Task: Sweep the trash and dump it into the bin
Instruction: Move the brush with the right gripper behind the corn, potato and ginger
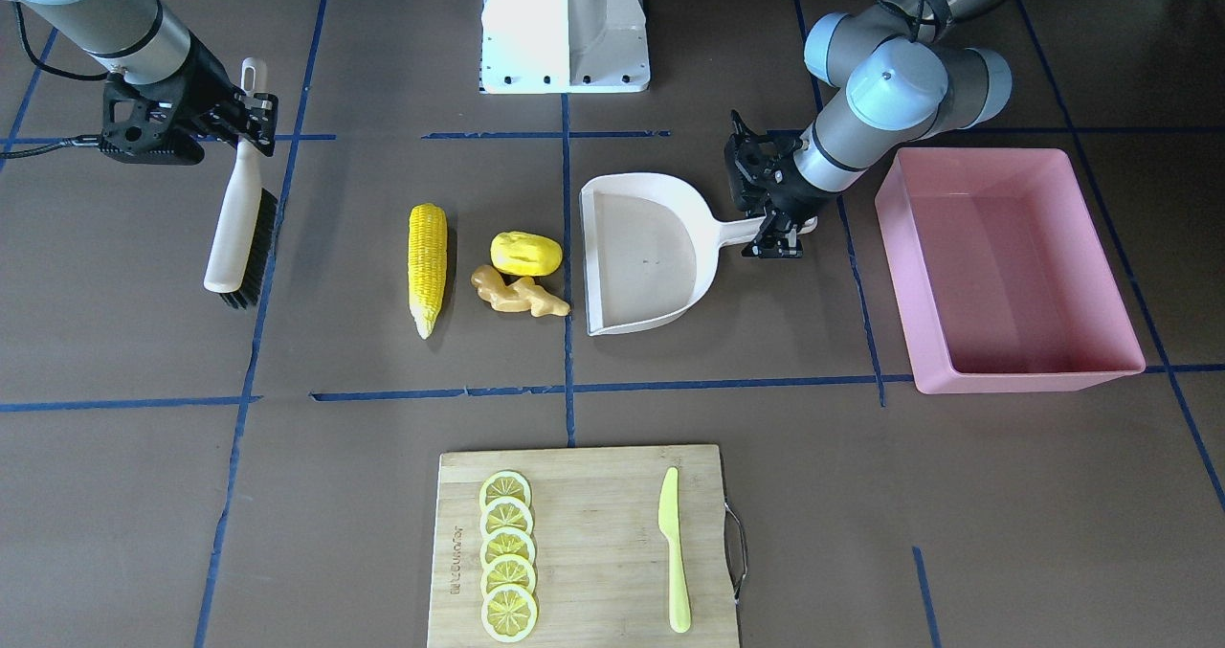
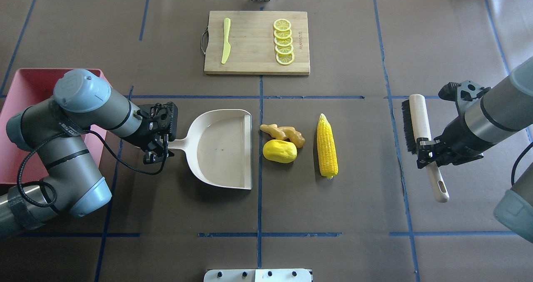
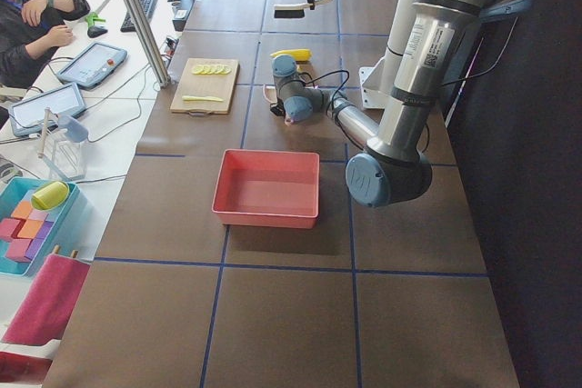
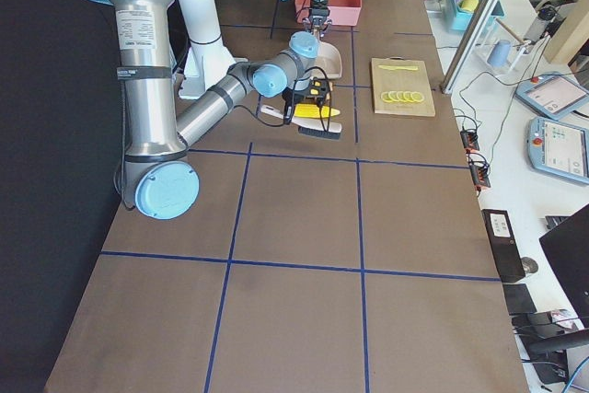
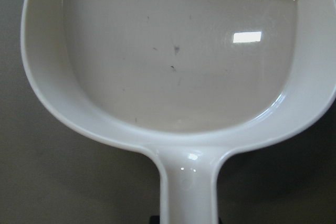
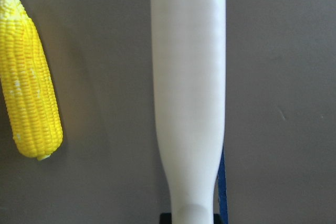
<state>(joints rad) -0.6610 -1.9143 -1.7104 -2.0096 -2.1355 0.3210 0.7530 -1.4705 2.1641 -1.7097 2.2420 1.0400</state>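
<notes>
The left end effector is clamped on the handle of the beige dustpan. The dustpan lies flat on the table with its straight open edge turned toward the trash. Just off that edge sit the ginger root and the lumpy yellow fruit, pressed close together (touching or not, I can't quite make out). The ginger root is on the side farther from the robot. The corn cob lies a little beyond them, on its own and roughly parallel to the dustpan's edge.

Well off to the robot's right, the right end effector is closed around the white handle of a brush, whose black bristles face the corn cob. The pink bin stands on the robot's left, just past the left arm.

Across the table from the robot is a wooden cutting board, with a row of lemon slices and a yellow-green knife on it.
</notes>
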